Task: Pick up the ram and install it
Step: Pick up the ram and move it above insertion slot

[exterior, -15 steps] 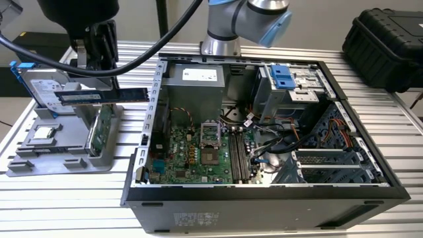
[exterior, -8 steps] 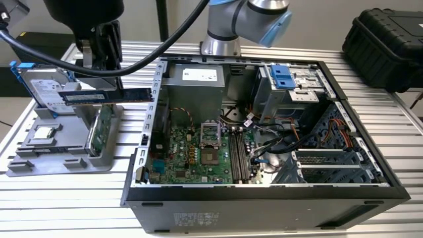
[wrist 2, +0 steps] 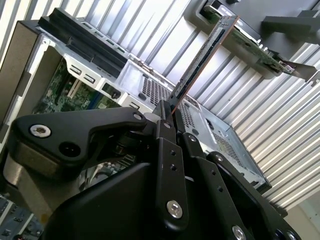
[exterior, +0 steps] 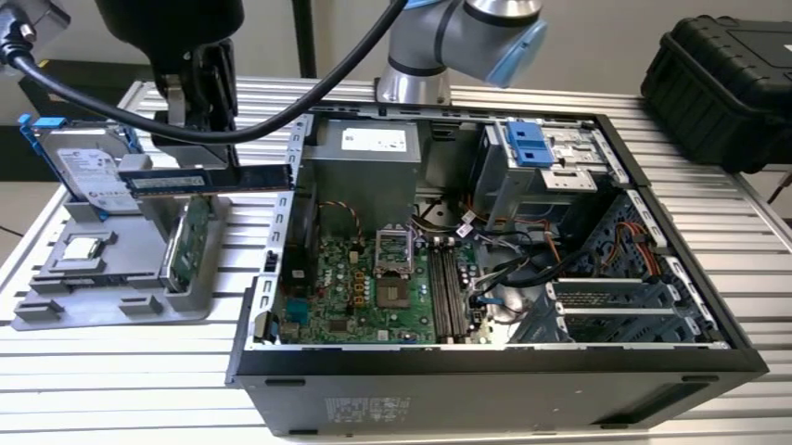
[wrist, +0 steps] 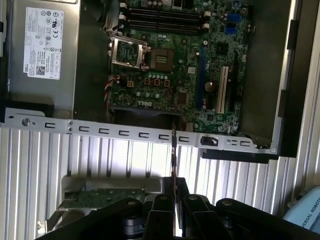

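Ram point(exterior: 185, 179) is up in the air, level, between the grey holder point(exterior: 74, 292) and the open PC case point(exterior: 495, 389). The holder, at the exterior view's left, carries a hard drive point(exterior: 77, 167) and a green card point(exterior: 192, 243). The case has the motherboard point(exterior: 365, 287) and memory slots point(exterior: 448, 292) exposed. Slatted metal surface point(exterior: 124, 380) under both, black hard case point(exterior: 724, 79) at far right. Arm point(exterior: 458, 37) base stands beyond the PC case. End effector point(exterior: 223, 162) hangs over the holder, pinching the ram, which is edge-on in both wrist views.
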Available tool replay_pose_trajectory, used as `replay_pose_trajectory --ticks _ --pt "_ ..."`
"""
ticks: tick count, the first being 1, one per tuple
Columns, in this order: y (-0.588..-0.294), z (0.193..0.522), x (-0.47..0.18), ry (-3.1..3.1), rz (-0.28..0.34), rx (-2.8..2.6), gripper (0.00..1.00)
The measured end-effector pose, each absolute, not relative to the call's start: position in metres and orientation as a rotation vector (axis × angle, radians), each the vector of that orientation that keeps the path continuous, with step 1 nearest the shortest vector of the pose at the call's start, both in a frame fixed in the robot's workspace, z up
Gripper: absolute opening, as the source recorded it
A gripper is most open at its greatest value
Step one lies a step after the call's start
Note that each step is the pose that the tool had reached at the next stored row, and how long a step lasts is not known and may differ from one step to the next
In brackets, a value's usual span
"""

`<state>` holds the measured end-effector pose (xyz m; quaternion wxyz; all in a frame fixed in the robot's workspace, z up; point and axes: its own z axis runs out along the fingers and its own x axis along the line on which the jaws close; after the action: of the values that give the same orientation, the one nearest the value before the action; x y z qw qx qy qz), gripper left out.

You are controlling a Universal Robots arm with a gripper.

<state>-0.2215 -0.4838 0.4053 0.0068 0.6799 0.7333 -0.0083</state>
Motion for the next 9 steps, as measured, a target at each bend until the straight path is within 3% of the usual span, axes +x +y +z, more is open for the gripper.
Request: replay_pose_trajectory --ticks 9 --pt "-0.4838 0.4053 -0.2144 2.294 -0.026 2.127 0.0"
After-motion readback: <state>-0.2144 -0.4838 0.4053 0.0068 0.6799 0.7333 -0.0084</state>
